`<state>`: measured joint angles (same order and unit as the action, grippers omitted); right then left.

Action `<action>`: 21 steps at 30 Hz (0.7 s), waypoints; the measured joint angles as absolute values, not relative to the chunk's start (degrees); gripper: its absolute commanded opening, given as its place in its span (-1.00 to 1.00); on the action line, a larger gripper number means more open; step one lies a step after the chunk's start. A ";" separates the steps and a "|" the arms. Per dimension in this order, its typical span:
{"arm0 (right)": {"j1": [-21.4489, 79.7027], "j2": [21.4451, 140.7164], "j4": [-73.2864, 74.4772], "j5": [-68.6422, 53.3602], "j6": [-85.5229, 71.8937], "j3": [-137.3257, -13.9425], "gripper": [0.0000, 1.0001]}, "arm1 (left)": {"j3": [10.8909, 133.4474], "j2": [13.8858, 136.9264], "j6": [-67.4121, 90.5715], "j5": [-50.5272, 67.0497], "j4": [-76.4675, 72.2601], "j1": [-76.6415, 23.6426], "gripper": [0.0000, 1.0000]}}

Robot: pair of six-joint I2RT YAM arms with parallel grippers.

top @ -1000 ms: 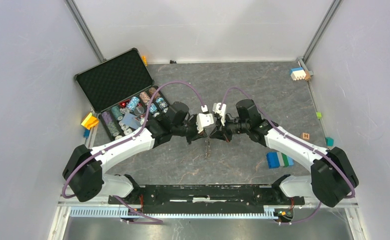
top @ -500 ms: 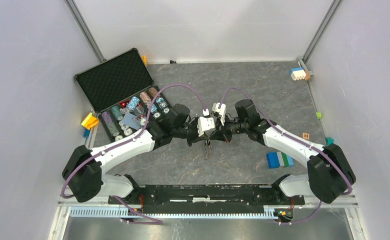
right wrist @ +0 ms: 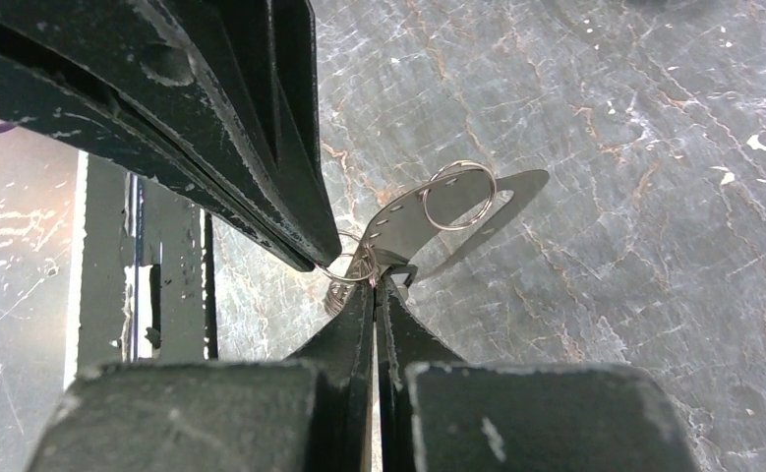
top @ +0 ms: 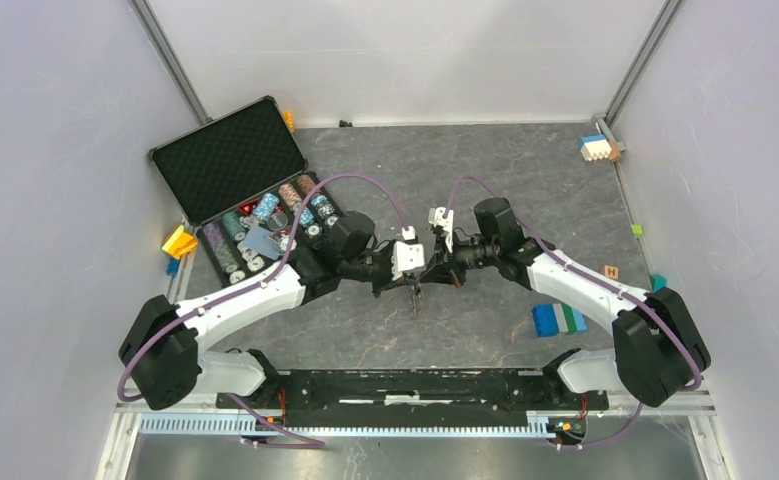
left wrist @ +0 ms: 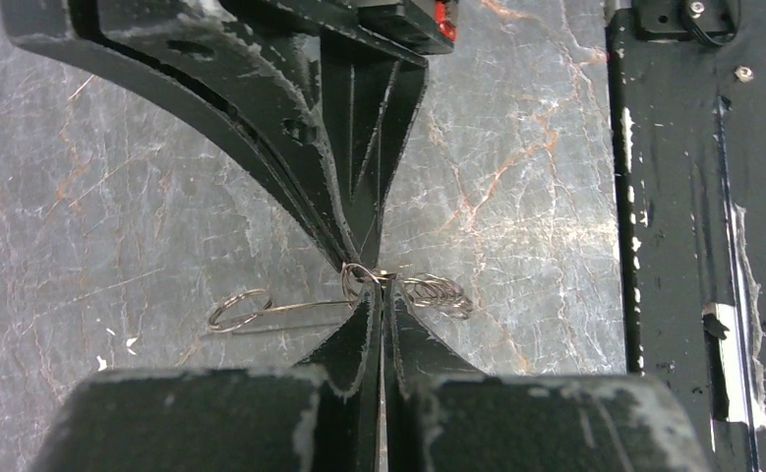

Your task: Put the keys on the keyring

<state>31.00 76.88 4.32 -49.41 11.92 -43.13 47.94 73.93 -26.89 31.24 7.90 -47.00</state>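
Both pincers have stayed shut since a second ago. They were already together over the middle of the table (top: pixel 525 190), and the left pincer (top: pixel 412 272) and right pincer (top: pixel 425 270) are still nose to nose. The keyring (top: pixel 414 295) under them has barely shifted and points back toward the arm bases.

Up close, both pincers are clenched tight, with no daylight between either pair of fingers. Their tips meet at one spot, right on a small wire ring (right wrist: pixel 351 265) at the keyring's near end. Honestly can't tell which of the two is actually carrying it.

From the right wrist the keyring is a flat grey piece with a row of little holes along one edge. A split ring (right wrist: pixel 457 197) is threaded through its far, rounded end. It's lifted off the table, and its shadow falls on the stone just beside it. From the left wrist you only get it edge-on, a thin line. There's a little coil of wire (left wrist: pixel 440 293) on the other side of the tips.

Off to the left, an open black case (top: pixel 227 160) full of poker chips lies on the table. A blue and green block (top: pixel 557 318) sits near the right arm.
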 measured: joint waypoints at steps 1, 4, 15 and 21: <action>31.00 76.88 4.32 -49.91 12.19 -43.03 -1.00 | 47.68 73.82 -27.33 31.97 7.86 -47.00 -0.95; 31.00 76.88 4.38 -51.33 13.34 -42.72 -1.00 | 47.24 73.69 -28.47 33.80 7.79 -46.98 -0.96; 30.63 76.86 5.69 -57.12 19.18 -42.26 -1.00 | 46.06 72.34 -31.62 41.08 7.97 -45.47 -0.96; 30.57 76.86 8.40 -60.55 23.18 -42.30 -1.00 | 45.98 72.16 -32.88 44.62 8.91 -45.25 -0.96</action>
<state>30.57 76.86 8.40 -60.55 23.18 -42.30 45.98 72.16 -32.88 44.62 8.91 -45.25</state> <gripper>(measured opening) 0.006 0.022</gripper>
